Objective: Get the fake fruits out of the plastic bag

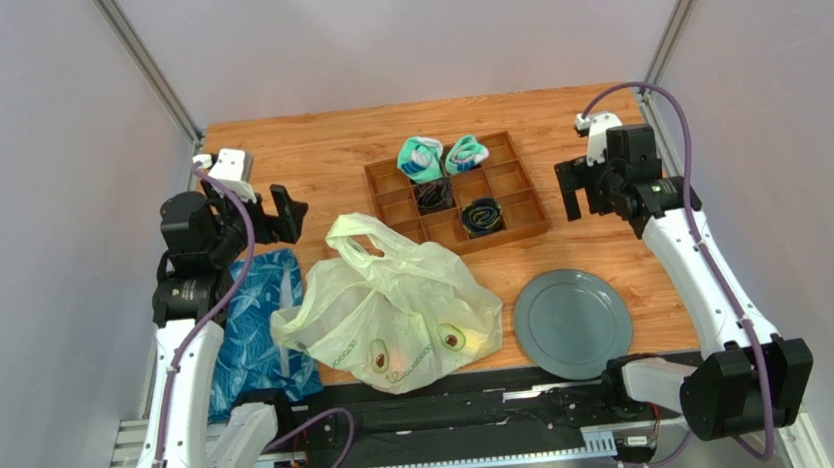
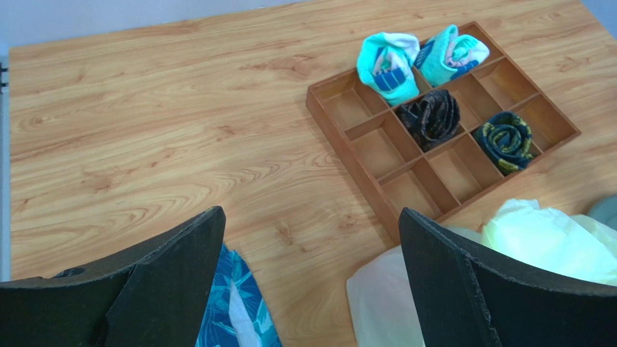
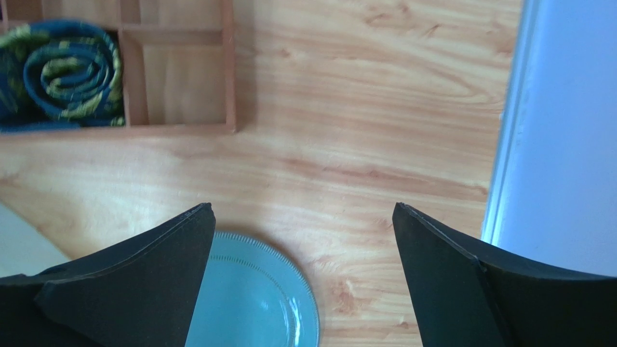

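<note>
The plastic bag (image 1: 389, 313), pale yellow-green with avocado prints, lies crumpled at the table's near middle with one loop handle standing up. Its edge also shows in the left wrist view as the plastic bag (image 2: 536, 238). The fake fruits are hidden inside it. My left gripper (image 1: 274, 214) hovers up and to the left of the bag, and in its own view this gripper (image 2: 310, 210) is open over bare wood, holding nothing. My right gripper (image 1: 582, 188) hangs to the right of the tray, and in its own view it (image 3: 303, 204) is open and empty above the plate's far rim.
A brown compartment tray (image 1: 523, 202) behind the bag holds rolled socks (image 1: 421, 159). A grey-blue plate (image 1: 572, 324) sits right of the bag. A blue leaf-patterned bag (image 1: 257, 332) lies to its left. Walls and metal rails border both table sides.
</note>
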